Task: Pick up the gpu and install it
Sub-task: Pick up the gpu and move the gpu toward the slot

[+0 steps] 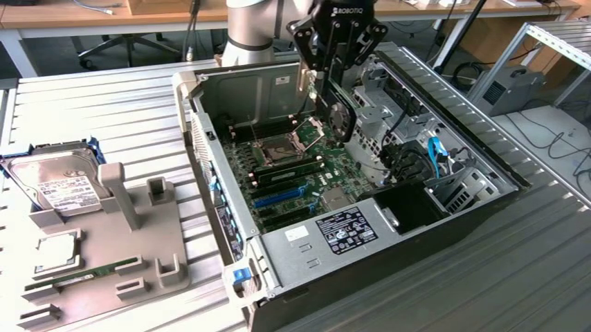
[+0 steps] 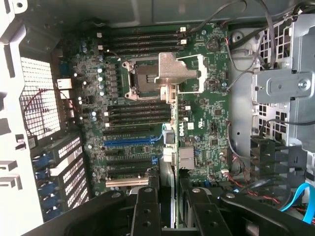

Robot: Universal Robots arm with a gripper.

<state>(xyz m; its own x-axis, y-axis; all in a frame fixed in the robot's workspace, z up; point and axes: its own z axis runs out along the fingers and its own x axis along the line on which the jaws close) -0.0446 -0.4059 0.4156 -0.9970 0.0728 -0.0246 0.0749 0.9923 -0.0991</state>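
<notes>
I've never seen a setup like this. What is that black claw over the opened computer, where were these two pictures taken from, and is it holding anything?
The black claw is the gripper, the "hand" at the end of a robot arm. One picture comes from a camera standing off to the side. The other comes from a camera on the arm's wrist, looking down past the fingers at the motherboard.

The gripper is closed on the gpu, a graphics card with a round fan. It holds the card on edge over the open computer case, which lies on its side on a ribbed metal table.

At the exterior view's left, a grey holder carries a hard drive, a processor chip and a RAM stick.
</notes>
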